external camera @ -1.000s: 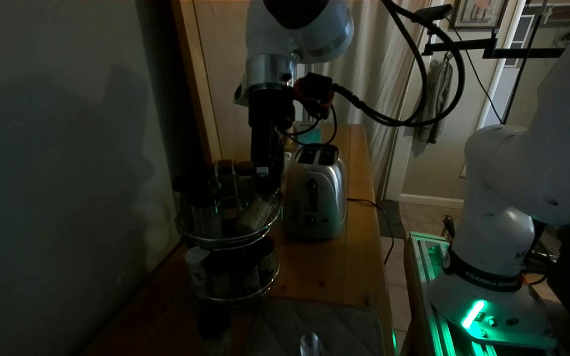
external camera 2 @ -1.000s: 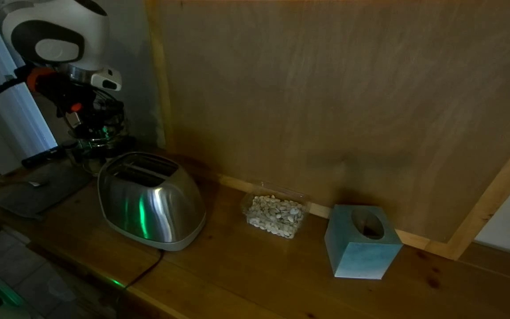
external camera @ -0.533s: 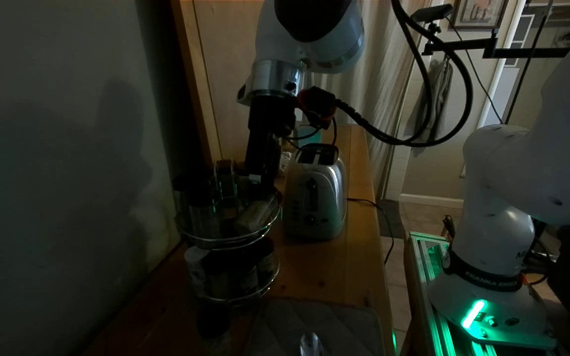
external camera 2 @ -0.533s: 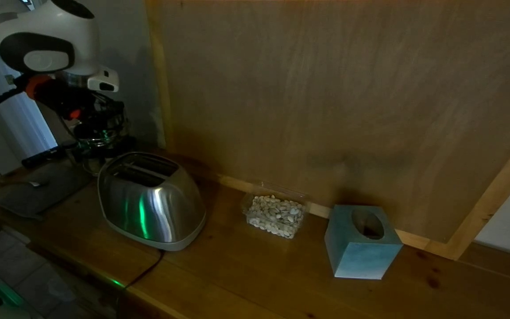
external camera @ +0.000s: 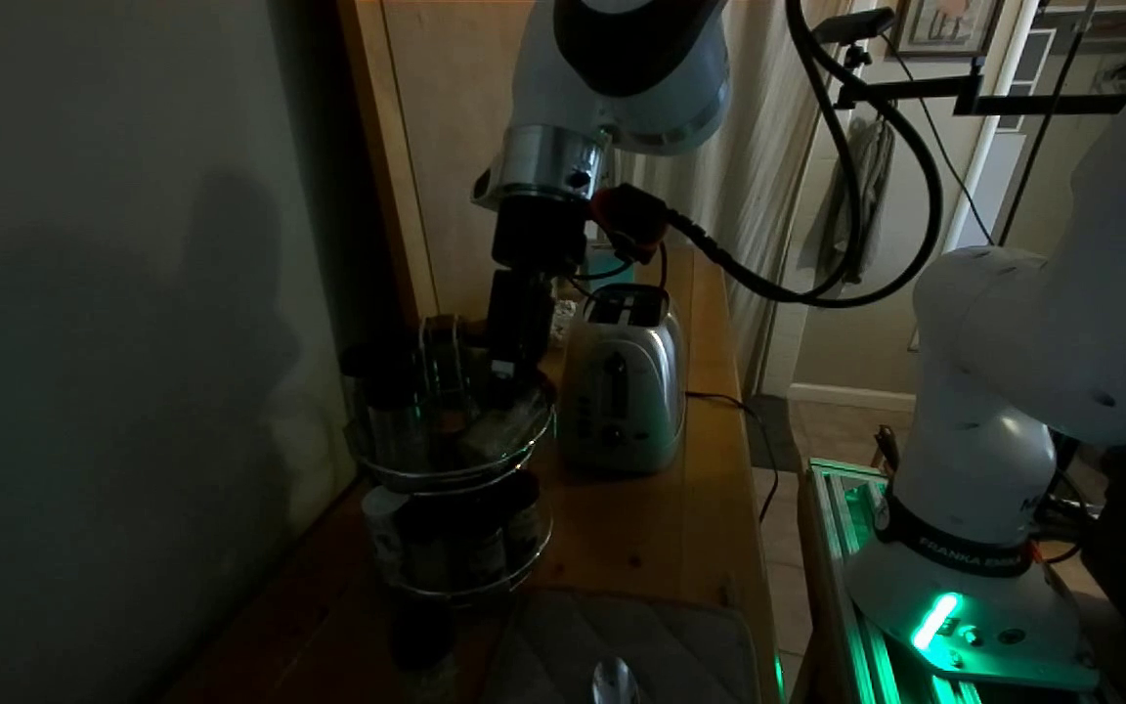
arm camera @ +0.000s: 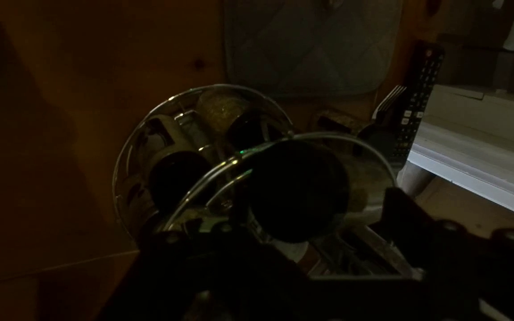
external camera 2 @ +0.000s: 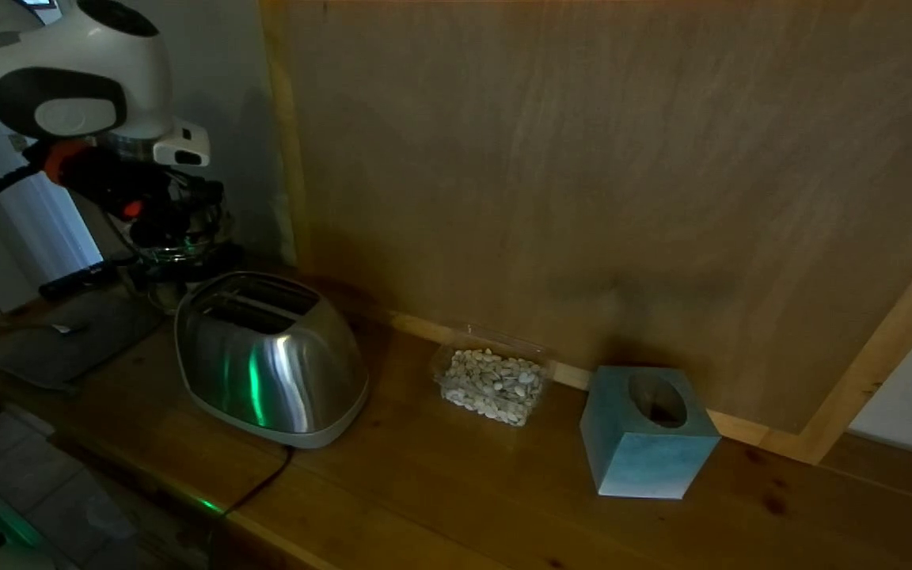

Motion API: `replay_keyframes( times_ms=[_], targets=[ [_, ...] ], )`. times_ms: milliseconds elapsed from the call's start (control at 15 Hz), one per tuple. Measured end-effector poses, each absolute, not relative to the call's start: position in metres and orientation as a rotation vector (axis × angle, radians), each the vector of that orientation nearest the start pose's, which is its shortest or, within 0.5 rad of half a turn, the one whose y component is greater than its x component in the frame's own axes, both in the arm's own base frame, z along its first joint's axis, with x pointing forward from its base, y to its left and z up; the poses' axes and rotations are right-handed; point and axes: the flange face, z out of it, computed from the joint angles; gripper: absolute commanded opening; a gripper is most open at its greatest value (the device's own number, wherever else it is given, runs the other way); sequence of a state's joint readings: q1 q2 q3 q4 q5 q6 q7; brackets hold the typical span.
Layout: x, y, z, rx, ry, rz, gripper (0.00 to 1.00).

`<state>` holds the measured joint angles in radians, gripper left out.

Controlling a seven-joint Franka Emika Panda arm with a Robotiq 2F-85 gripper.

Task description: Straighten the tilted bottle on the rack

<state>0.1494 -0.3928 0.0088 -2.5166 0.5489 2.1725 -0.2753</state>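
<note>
The rack (external camera: pixel 465 477) is a round two-tier wire carousel with dark-capped jars, and its upper rim also shows in the wrist view (arm camera: pixel 219 169). The tilted bottle (external camera: pixel 502 430) leans on the upper tier against the toaster-side rim. My gripper (external camera: pixel 509 386) points down over its upper end. In the wrist view a large dark cap (arm camera: pixel 299 191), seemingly the tilted bottle's, lies between the fingers of my open gripper (arm camera: pixel 314 200). The left finger is close to the cap; a gap shows on the right. Dim light hides whether anything touches.
The silver toaster (external camera: pixel 622 401) stands right beside the rack. A wall (external camera: pixel 280 391) is close on its other side. A jar (external camera: pixel 423 640), a quilted mat (external camera: pixel 641 636) and a spoon (external camera: pixel 614 680) lie before it. A remote (arm camera: pixel 417 107) and fork (arm camera: pixel 390 102) are nearby.
The arm has come down and the gripper has tilted, with its tips now lower at the bottle's upper end. Jars on both tiers have shifted slightly left, as if the rack turned a little.
</note>
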Motion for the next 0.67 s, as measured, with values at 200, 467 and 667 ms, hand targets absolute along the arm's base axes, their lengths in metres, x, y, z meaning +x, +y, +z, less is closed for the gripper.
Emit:
replay_keyframes(
  times_ms=[200, 467, 667],
  targets=[
    [0.4124, 0.0861, 0.4301, -2.685, -0.163, -0.107, 0.96],
    [0.4120, 0.0860, 0.4305, -2.693, -0.161, -0.104, 1.00],
    [0.4105, 0.0860, 0.4290, -2.708, -0.183, -0.085, 1.00]
  ],
)
